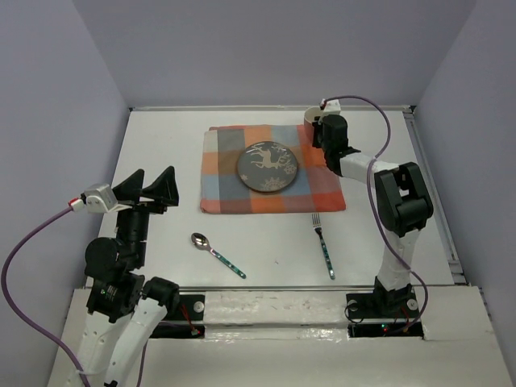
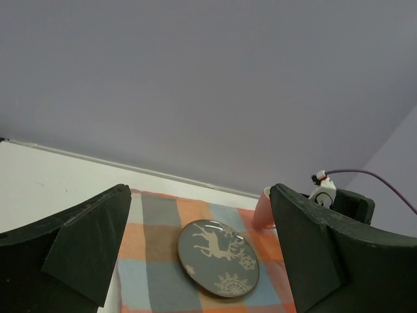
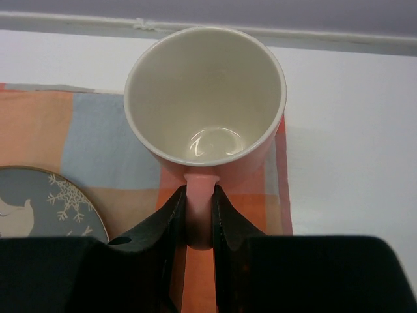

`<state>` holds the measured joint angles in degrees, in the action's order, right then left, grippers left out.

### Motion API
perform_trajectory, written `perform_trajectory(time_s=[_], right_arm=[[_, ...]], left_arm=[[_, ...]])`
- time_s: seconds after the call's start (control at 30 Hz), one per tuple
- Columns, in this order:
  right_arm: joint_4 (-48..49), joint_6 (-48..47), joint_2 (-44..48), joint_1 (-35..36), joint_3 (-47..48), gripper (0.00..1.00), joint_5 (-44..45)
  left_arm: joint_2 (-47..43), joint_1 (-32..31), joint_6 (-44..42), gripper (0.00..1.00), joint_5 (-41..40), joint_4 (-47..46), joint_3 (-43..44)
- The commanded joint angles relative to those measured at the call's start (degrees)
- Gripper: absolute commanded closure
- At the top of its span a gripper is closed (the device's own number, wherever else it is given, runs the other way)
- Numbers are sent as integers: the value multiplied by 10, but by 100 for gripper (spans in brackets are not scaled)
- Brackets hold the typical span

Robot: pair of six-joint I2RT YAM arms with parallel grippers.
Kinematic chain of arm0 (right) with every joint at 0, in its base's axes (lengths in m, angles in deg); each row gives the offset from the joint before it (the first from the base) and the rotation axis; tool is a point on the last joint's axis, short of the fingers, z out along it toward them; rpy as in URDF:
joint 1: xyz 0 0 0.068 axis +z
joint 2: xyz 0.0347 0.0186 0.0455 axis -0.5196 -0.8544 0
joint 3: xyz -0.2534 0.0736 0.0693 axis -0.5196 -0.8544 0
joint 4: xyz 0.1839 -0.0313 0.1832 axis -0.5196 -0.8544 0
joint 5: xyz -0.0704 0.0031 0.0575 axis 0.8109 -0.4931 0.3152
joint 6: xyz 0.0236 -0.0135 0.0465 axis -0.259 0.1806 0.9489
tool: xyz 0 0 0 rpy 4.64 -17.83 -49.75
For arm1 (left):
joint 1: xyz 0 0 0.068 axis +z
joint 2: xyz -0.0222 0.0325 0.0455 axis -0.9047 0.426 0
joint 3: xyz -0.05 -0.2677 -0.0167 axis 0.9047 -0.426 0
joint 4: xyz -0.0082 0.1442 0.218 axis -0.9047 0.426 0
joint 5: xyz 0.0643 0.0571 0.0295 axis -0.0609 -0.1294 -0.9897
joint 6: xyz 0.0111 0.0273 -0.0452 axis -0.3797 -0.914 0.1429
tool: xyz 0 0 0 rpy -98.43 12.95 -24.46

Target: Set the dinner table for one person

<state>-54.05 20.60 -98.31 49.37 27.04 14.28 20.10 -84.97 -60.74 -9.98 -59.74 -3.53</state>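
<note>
Black fingers (image 3: 171, 225) of the right gripper (image 3: 199, 202) fill the bottom of the right wrist view, pinching the handle (image 3: 199, 218) of a pink mug (image 3: 205, 98) from both sides. The mug is upright, its cream inside bare, and it sits over the far right corner of the checked cloth (image 1: 226, 192); whether its base rests on the cloth or hangs just above it cannot be told. The cloth, in orange, grey and blue squares, lies flat on the far middle of the white bench (image 1: 266, 250), which spreads well beyond it on every side. Near the middle of the cloth, slightly toward its far side, lies a round grey plate (image 1: 268, 167) printed with a white deer and snowflakes, apart from the mug. On the bare bench just near of the cloth's right part lies a fork (image 1: 324, 246), tines pointing toward the cloth, handle toward the arm bases. A spoon (image 1: 216, 253) lies to its left and well apart from it, slanted, with its bowl to the far left. The left gripper (image 1: 156, 172) is raised over the left part of the bench, left of the cloth, its fingers spread wide with nothing between them.
</note>
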Motion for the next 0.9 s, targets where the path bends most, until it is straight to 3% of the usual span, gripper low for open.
perform_trajectory(time_s=[0.0, 0.4, 0.5, 0.53, 0.6, 0.63, 0.77, 0.87], right_arm=[[88, 20, -8, -3, 35, 100, -10], [112, 9, -26, -3, 23, 100, 13], [132, 16, -13, -3, -6, 80, 35], [131, 18, -9, -3, -10, 68, 40], [119, 24, 0, -3, -12, 57, 52], [107, 32, 5, -3, -15, 44, 53], [79, 55, 45, -3, -28, 29, 35], [48, 90, 91, 5, -54, 26, 12]], left_arm=[[1, 1, -14, 1, -14, -17, -1], [4, 1, -12, 1, -5, -20, -2], [3, 2, -12, 1, -5, -20, -2], [3, 1, -13, 1, -6, -19, -2], [3, 1, -12, 1, -4, -21, -2], [4, 1, -10, 1, -3, -20, -2], [3, 1, -10, 1, -1, -21, -2], [6, 2, -11, 1, 2, -21, -1]])
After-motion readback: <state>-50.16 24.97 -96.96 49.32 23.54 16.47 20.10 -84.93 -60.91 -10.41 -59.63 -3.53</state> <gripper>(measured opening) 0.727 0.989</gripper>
